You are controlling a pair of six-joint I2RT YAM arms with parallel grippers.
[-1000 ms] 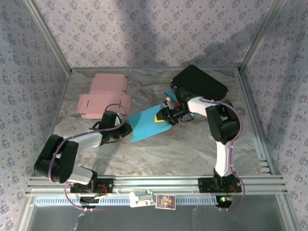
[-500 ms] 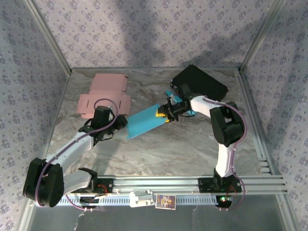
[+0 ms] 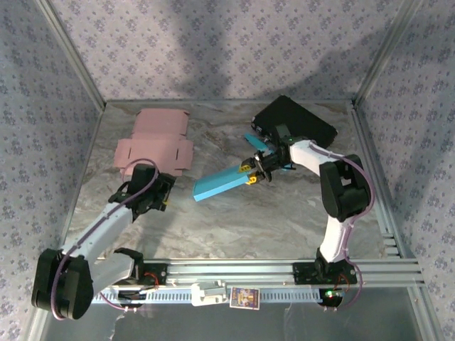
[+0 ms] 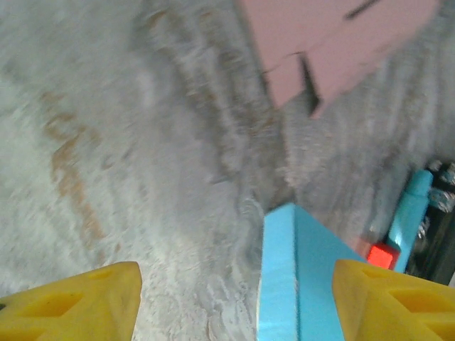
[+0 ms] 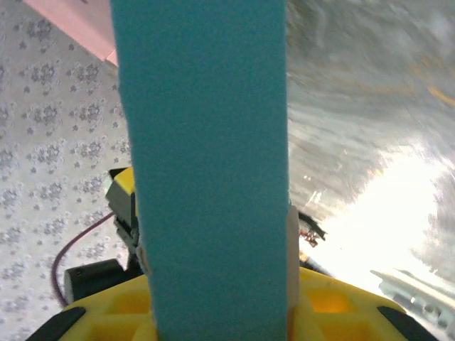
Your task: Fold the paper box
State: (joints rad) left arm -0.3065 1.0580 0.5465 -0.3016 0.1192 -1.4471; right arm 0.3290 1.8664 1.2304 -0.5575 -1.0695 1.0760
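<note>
The blue paper box [image 3: 220, 183] is a long, narrow folded piece lying slantwise over the middle of the table. My right gripper [image 3: 254, 170] is shut on its right end. In the right wrist view the box [image 5: 206, 156] stands straight up between the yellow jaws of the right gripper [image 5: 217, 284]. My left gripper [image 3: 160, 193] is off the box's left end, open and holding nothing. In the left wrist view the near corner of the box [image 4: 298, 277] lies ahead of the left gripper [image 4: 236, 284], toward its right yellow finger [image 4: 394, 298].
A flat pink cardboard sheet [image 3: 153, 142] lies at the back left, also in the left wrist view [image 4: 334, 42]. A black case [image 3: 295, 124] sits at the back right, with a small blue piece [image 3: 257, 140] beside it. Metal frame rails border the marbled table [image 3: 234, 234].
My left gripper has opened, let go of the blue box and drawn back to the left. The right gripper has closed on the box and turned it, so it looks narrower.
</note>
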